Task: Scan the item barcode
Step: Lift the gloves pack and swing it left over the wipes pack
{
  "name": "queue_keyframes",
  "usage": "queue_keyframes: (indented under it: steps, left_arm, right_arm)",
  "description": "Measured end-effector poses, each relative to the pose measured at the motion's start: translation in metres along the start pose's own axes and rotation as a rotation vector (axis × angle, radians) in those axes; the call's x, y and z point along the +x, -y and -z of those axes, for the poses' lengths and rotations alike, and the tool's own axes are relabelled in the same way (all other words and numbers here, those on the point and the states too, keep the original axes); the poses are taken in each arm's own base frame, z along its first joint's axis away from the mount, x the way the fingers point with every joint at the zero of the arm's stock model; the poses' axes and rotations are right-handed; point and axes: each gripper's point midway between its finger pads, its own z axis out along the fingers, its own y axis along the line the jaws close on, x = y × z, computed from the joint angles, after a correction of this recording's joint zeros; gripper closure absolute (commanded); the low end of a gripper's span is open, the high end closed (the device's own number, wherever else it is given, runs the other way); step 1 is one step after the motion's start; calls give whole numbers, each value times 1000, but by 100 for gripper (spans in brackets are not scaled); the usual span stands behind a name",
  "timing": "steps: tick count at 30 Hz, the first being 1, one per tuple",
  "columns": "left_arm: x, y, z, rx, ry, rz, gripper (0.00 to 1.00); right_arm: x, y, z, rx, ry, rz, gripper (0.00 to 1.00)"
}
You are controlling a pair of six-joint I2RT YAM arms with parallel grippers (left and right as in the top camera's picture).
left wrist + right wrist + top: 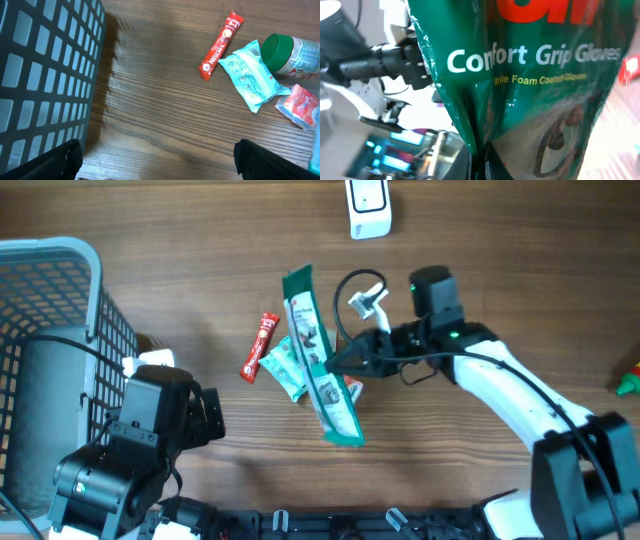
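A long green glove package (320, 360) printed "Comfort Grip Gloves" hangs tilted above the table's middle. My right gripper (345, 363) is shut on its right edge. In the right wrist view the package (530, 75) fills the frame, its edge pinched between the gripper's (479, 165) fingers. A barcode on it is not visible. A jar's green lid (280, 50) shows at the upper right of the left wrist view. My left gripper (205, 415) stands open and holds nothing, raised beside the basket, its fingers wide apart over bare wood (160, 160).
A white scanner-like device (368, 207) stands at the far edge. A teal pack (285, 367) (250, 75) and a small red packet (300, 105) lie under the package, a red Nescafe stick to its left. A grey basket (50, 330) fills the left side.
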Motion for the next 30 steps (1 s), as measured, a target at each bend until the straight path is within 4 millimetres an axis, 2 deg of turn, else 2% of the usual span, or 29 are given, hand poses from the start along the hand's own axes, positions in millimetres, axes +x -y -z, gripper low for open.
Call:
queue_keyframes:
  steps: [3,7,11,15,22,30]
  left_arm:
    - [0,0,0,0,0,0,0]
    - [0,0,0,0,0,0,0]
    - [0,0,0,0,0,0,0]
    - [0,0,0,0,0,0,0]
    - [0,0,0,0,0,0,0]
    - [0,0,0,0,0,0,0]
  right_arm:
    - [4,25,1,72,15,-127,96]
    - [12,71,8,287,52,-267,96]
    - [8,85,13,374,79,-259,95]
    - [17,106,24,509,91,-331,94]
    - [17,119,33,589,110,-339,91]
    - [11,127,63,632,177,-358,79]
